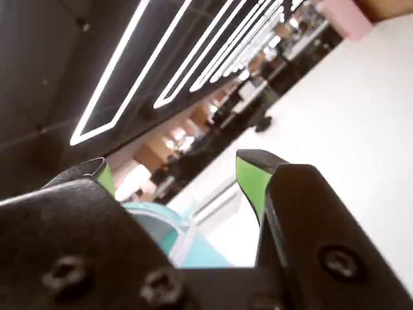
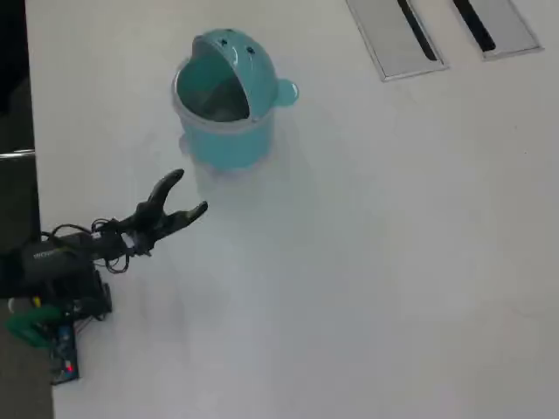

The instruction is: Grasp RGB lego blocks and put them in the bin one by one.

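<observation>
- Hand (image 2: 190, 194) spread wide in the overhead view, two dark fingers forked apart, nothing between them.
- Same story in the wrist view: green-padded fingers (image 1: 250, 181) well apart, only background and a slice of teal in the gap.
- Bin (image 2: 223, 109) upright on the white worktop (image 2: 393, 262), near the hand but not touching, just beyond the fingertips toward the top of the overhead view.
- Domed lid tipped back, mouth open upward, side knob pointing to the right of that view; probably left open so a block can drop straight in.
- Bin rim (image 1: 161, 223) low between the fingers in the wrist view, so the hand aimed roughly toward it and tilted up at the ceiling lights.
- No red, yellow-green or blue block visible on the worktop in either view; bin's inside too shadowed to tell whether any lie there.
- Judged from that: either all blocks already dropped, or the rest out of frame; open empty hand beside the bin fits a moment just after a release.
- Two grey slotted panels (image 2: 397, 35) flush in the worktop at the top right of the overhead view, well apart from the bin.
- Arm base and cabling (image 2: 61, 288) at the left edge, at the worktop's border.
</observation>
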